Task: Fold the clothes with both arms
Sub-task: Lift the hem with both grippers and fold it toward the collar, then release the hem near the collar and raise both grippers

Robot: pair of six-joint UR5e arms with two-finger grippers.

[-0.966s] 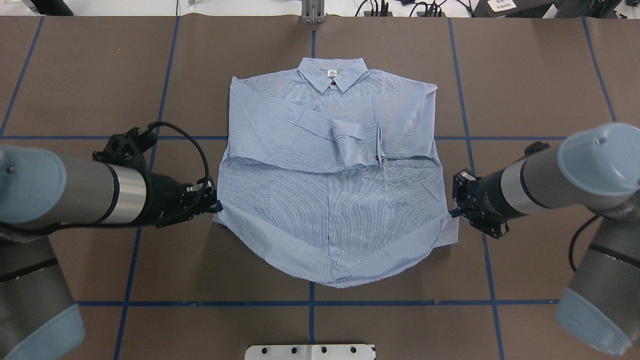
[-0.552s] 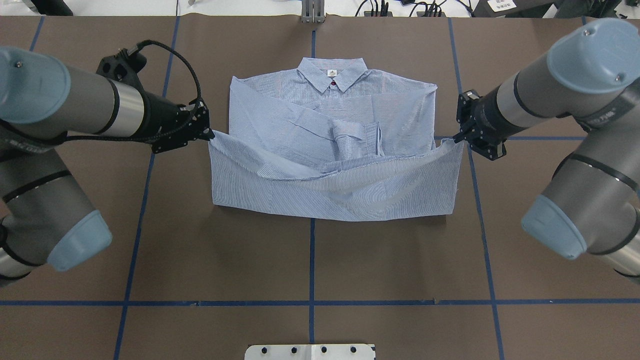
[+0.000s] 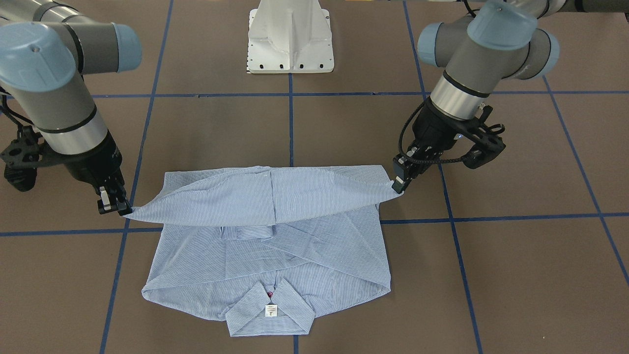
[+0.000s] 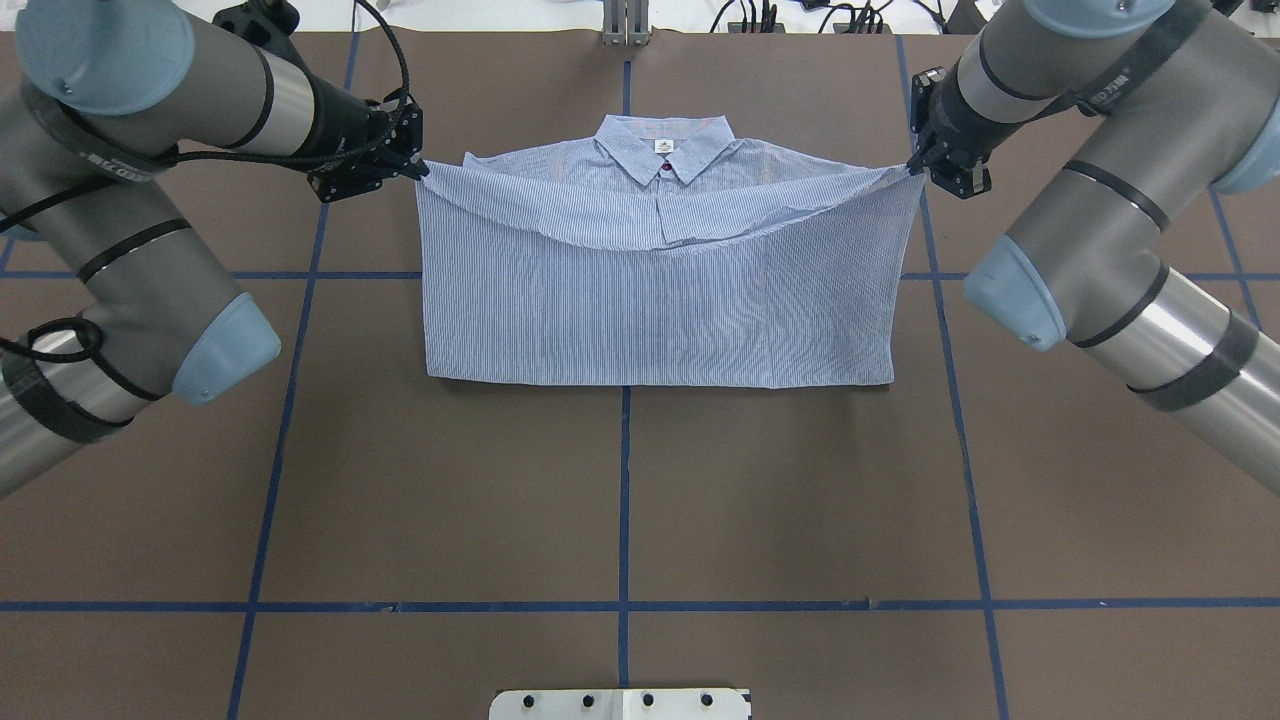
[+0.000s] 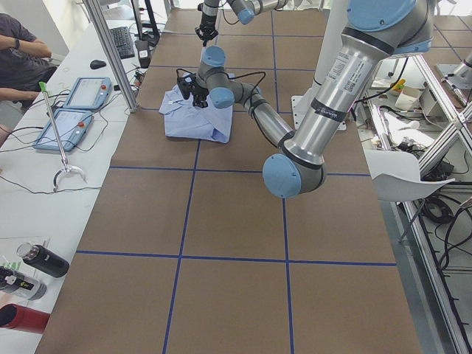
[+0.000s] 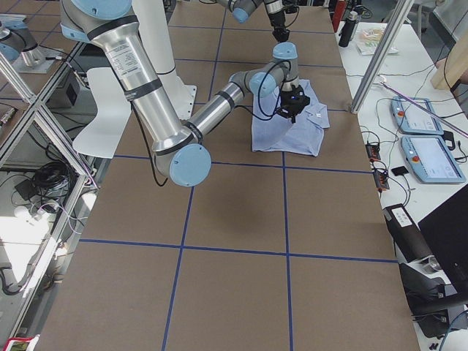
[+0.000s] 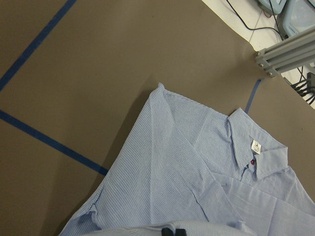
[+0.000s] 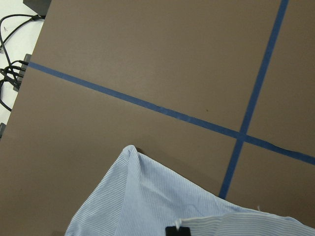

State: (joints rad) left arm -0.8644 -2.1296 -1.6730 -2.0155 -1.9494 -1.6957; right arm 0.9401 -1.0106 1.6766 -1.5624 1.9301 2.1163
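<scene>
The striped shirt lies collar toward the far edge, with its lower half folded up over the sleeves. My left gripper is shut on the left hem corner, held high above the left shoulder. My right gripper is shut on the right hem corner above the right shoulder. The hem sags between them, below the collar. In the front-facing view the left gripper and right gripper hold the lifted hem over the shirt. The wrist views show the shirt's shoulders below.
The brown table carries blue tape lines. The white pedestal base stands at the near edge. An aluminium post and cables sit at the far edge. A side desk holds tablets and bottles.
Both grippers have carried the hem corners from the near side away toward the shoulders. The lower half now covers the folded sleeves.
</scene>
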